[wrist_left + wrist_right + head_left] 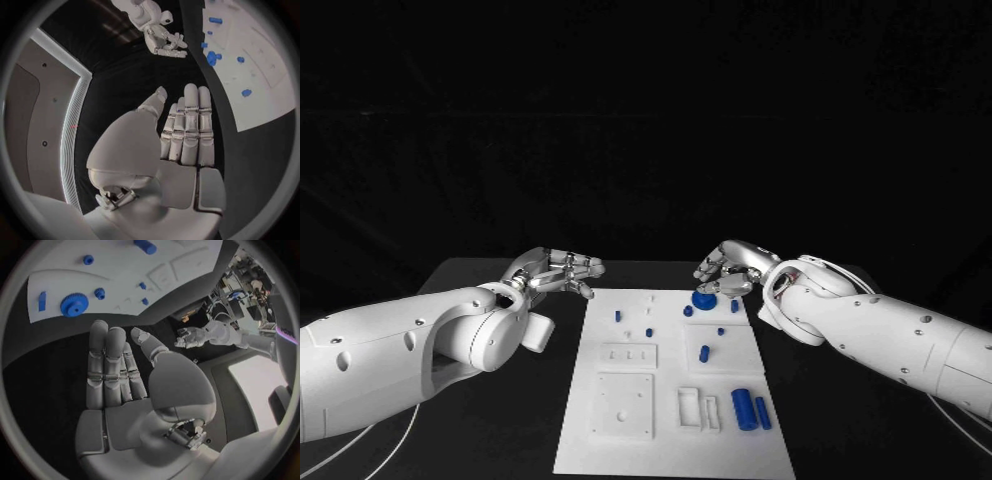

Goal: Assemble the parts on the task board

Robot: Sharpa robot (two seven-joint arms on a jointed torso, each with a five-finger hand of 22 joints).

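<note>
The white task board lies lengthwise in the middle of the black table. A blue gear sits at its far right end, with small blue pegs around it and a blue pin mid-board. Two blue cylinders lie side by side near the front right. My right hand hovers just beyond the gear, fingers straight and holding nothing, as the right wrist view shows. My left hand is off the board's far left corner; its fingers are extended, with nothing in them.
White blocks with holes and slotted pieces stand on the near half of the board. Bare black table lies on both sides of the board. In the left wrist view the board and the gear lie ahead.
</note>
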